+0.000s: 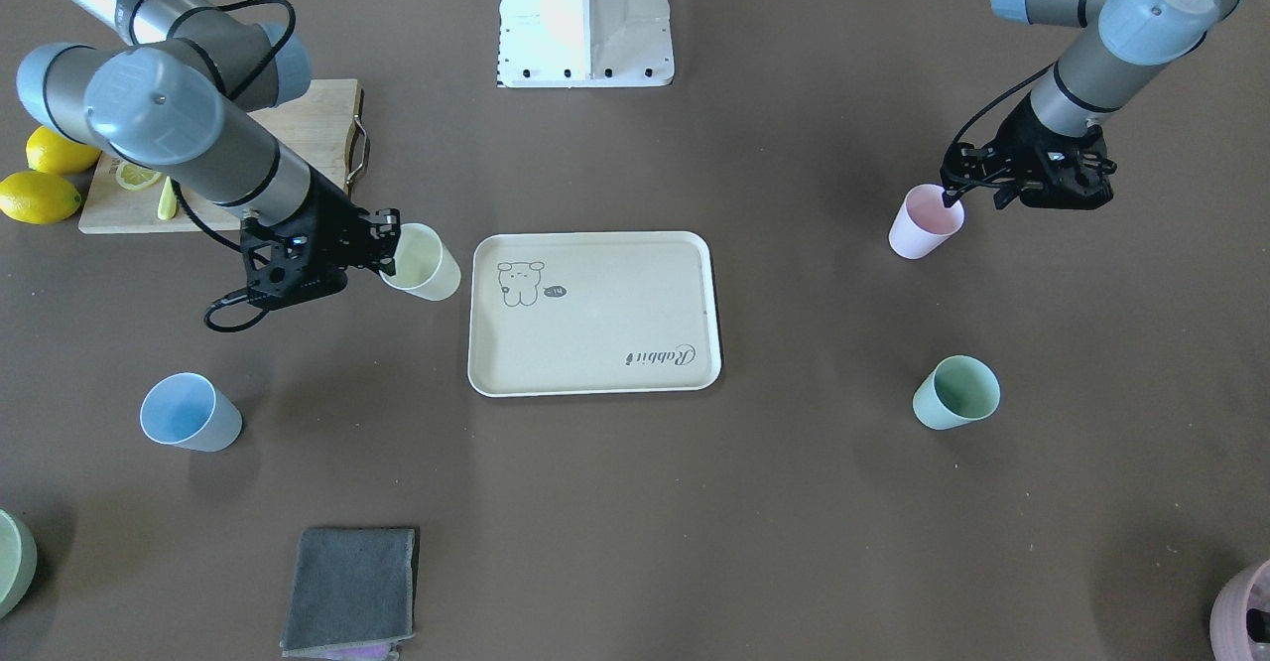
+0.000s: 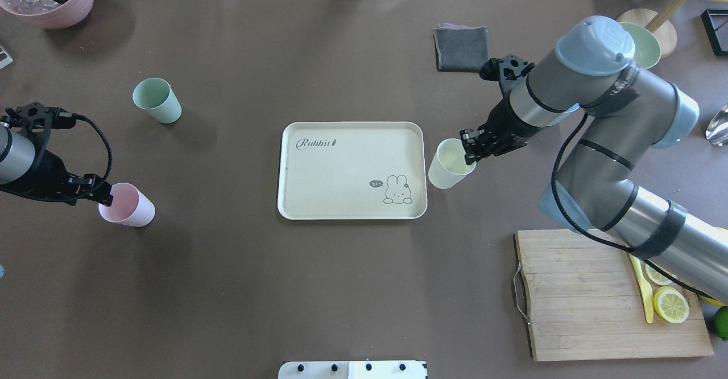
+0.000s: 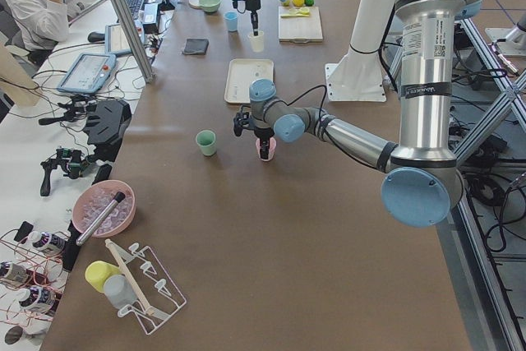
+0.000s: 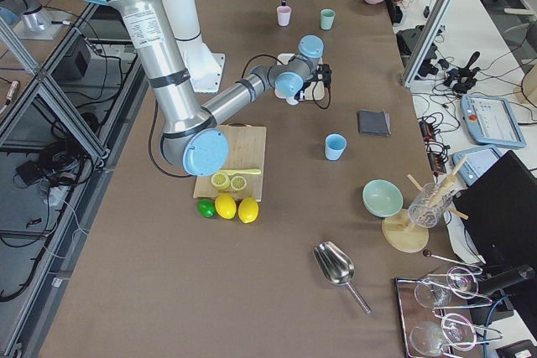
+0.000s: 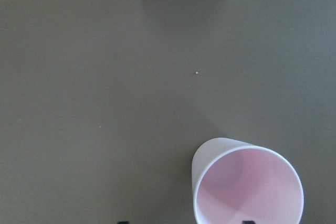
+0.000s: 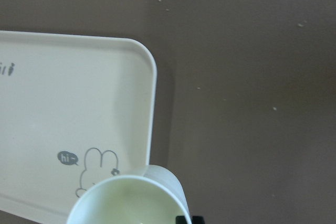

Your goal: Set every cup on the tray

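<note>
The cream tray (image 1: pixel 605 314) lies mid-table with nothing on it. My right gripper (image 1: pixel 392 249) is shut on the rim of the pale yellow cup (image 1: pixel 425 262), just beside the tray's short edge near the rabbit drawing; in the right wrist view the cup (image 6: pixel 126 203) overlaps the tray corner (image 6: pixel 147 61). My left gripper (image 1: pixel 954 197) is open, its fingers astride the rim of the pink cup (image 1: pixel 923 224), which stands on the table. The pink cup also fills the lower right of the left wrist view (image 5: pixel 249 187). The light blue cup (image 1: pixel 189 411) and the mint green cup (image 1: pixel 955 392) stand alone on the table.
A wooden cutting board (image 1: pixel 308 135) with lemon slices and whole lemons (image 1: pixel 40 195) lies behind my right arm. A grey cloth (image 1: pixel 349 590), a pale green dish (image 1: pixel 12 562) and a mauve pot (image 1: pixel 1245 611) sit at the far edge. The robot base (image 1: pixel 585 16) is at the back.
</note>
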